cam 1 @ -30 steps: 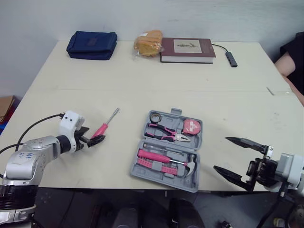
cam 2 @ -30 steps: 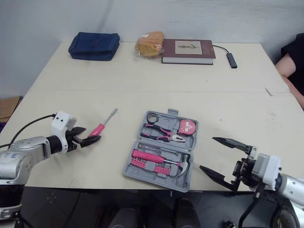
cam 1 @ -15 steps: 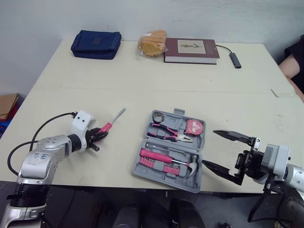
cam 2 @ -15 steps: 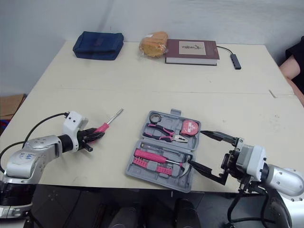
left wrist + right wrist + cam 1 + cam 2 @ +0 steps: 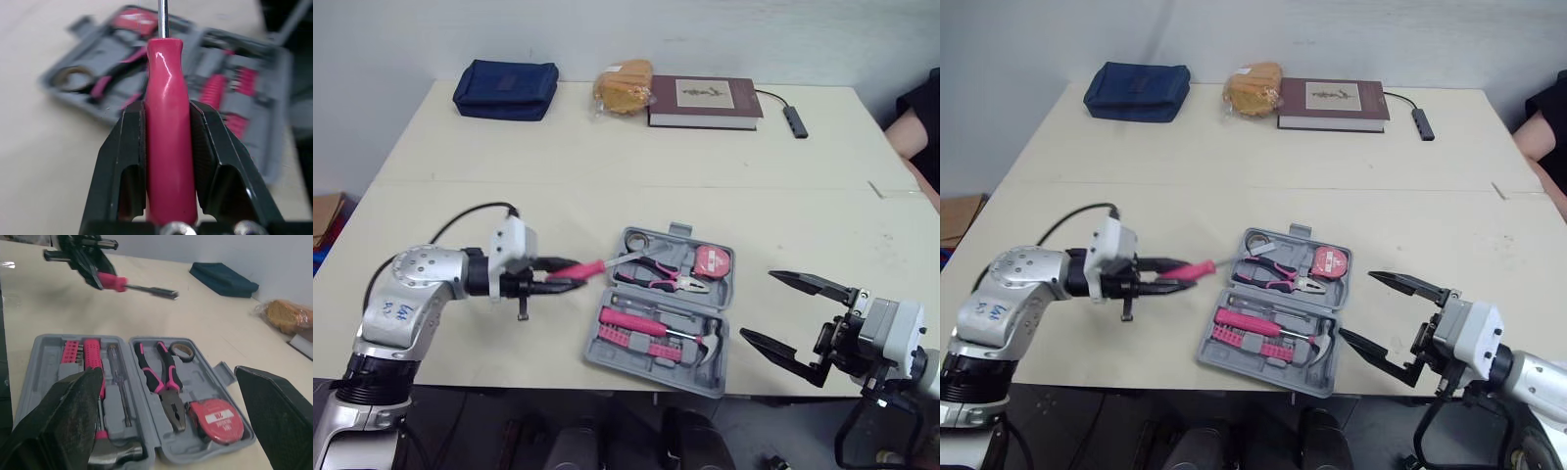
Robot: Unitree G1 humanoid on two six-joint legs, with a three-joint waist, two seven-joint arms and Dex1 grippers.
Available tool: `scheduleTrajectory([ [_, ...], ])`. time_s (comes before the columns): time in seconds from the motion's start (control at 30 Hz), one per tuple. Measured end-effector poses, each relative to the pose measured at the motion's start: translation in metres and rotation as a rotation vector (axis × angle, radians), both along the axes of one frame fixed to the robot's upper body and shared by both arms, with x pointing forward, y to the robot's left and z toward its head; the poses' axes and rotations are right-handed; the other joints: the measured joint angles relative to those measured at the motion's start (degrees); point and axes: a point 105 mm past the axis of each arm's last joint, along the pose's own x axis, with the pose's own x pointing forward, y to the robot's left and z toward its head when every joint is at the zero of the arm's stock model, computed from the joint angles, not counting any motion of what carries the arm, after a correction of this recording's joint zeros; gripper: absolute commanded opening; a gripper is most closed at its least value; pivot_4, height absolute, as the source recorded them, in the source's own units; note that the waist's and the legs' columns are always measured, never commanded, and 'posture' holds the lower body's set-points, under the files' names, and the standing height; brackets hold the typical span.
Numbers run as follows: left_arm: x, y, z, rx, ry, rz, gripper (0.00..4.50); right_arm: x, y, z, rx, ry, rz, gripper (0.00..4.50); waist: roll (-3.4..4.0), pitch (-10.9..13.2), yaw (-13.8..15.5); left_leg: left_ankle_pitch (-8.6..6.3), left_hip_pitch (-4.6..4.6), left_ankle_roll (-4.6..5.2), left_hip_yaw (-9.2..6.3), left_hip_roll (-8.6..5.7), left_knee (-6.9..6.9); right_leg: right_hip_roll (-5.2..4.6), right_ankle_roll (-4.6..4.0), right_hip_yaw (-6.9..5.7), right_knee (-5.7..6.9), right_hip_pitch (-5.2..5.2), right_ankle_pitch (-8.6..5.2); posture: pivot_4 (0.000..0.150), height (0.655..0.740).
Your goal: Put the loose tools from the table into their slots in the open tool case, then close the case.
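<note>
Gripping the pink screwdriver (image 5: 588, 266) by its handle, the left gripper (image 5: 574, 279) has its jaws clamped on both sides, holding the tool clear of the bench (image 5: 607, 176). The shaft points toward the open tool case (image 5: 607, 354), with its tip past the case's left edge. The case lies flat near the front bench edge. The right gripper (image 5: 759, 306) sits just beside the case's right edge, jaws spread wide and holding nothing. Bare bench extends behind the case to the pouch (image 5: 504, 90) and book (image 5: 705, 101) along the far edge.

An office-like room: beige table (image 5: 607, 166), book (image 5: 703, 98), cable adapter (image 5: 791, 120), bare wall (image 5: 705, 29).
</note>
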Motion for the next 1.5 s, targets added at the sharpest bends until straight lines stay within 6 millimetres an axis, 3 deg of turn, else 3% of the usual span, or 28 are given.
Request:
scheduleTrajectory([
  [0.13, -0.021, -0.025, -0.011, 0.125, 0.002, -0.239, 0.55, -0.01, -0.001, 0.0, -0.001, 0.028, -0.039, 4.5, 0.0, 0.0, 0.0, 0.08, 0.02, 0.11, -0.02, -0.13, 0.05, -0.08, 0.13, 0.12, 0.02, 0.06, 0.07, 0.15, 0.74],
  [0.27, -0.025, -0.041, -0.03, 0.226, 0.026, -0.292, 0.55, -0.016, 0.002, 0.001, -0.002, 0.042, -0.059, 4.5, 0.0, 0.0, -0.1, 0.08, -0.01, 0.13, -0.03, -0.12, 0.05, -0.05, 0.14, 0.15, 0.02, 0.04, 0.08, 0.15, 0.74],
  [0.4, -0.023, -0.054, -0.037, 0.284, 0.027, -0.266, 0.55, -0.022, 0.006, 0.001, 0.004, 0.066, -0.084, 4.5, 0.0, 0.0, 0.0, 0.09, -0.04, 0.14, -0.09, -0.12, 0.05, -0.05, 0.14, 0.13, 0.0, 0.05, 0.08, 0.15, 0.74],
  [1.2, -0.019, -0.061, -0.051, 0.369, 0.026, -0.239, 0.55, -0.036, -0.003, -0.012, 0.009, 0.078, -0.121, 4.5, 0.0, 0.0, 0.0, 0.12, -0.04, 0.2, -0.13, -0.15, 0.06, -0.11, 0.14, 0.13, 0.03, 0.05, 0.08, 0.15, 0.74],
  [1.27, -0.02, -0.061, -0.051, 0.369, 0.037, -0.242, 1.6, -0.036, -0.004, -0.013, 0.006, 0.071, -0.122, 4.5, 0.0, 0.0, 0.0, 0.12, -0.03, 0.2, -0.13, -0.15, 0.06, -0.11, 0.14, 0.13, 0.03, 0.05, 0.08, 0.15, 0.74],
  [1.33, -0.021, -0.063, -0.05, 0.354, 0.039, -0.254, 2.19, -0.036, -0.007, -0.015, 0.007, 0.071, -0.129, 4.5, 0.0, 0.0, 0.0, 0.12, -0.04, 0.2, -0.13, -0.15, 0.06, -0.12, 0.14, 0.13, 0.04, 0.05, 0.08, 0.15, 0.74],
  [1.37, -0.022, -0.064, -0.049, 0.34, 0.043, -0.262, 2.76, -0.037, -0.007, -0.016, 0.002, 0.071, -0.128, 4.5, 0.0, 0.0, 0.0, 0.12, -0.04, 0.21, -0.13, -0.15, 0.06, -0.13, 0.14, 0.13, 0.04, 0.05, 0.08, 0.15, 0.74],
  [1.5, -0.022, -0.065, -0.043, 0.307, 0.028, -0.281, 2.76, -0.038, -0.01, -0.018, 0.0, 0.064, -0.124, 4.5, 0.0, 0.0, 0.0, 0.13, -0.03, 0.2, -0.13, -0.15, 0.07, -0.13, 0.14, 0.13, 0.04, 0.05, 0.08, 0.15, 0.74],
])
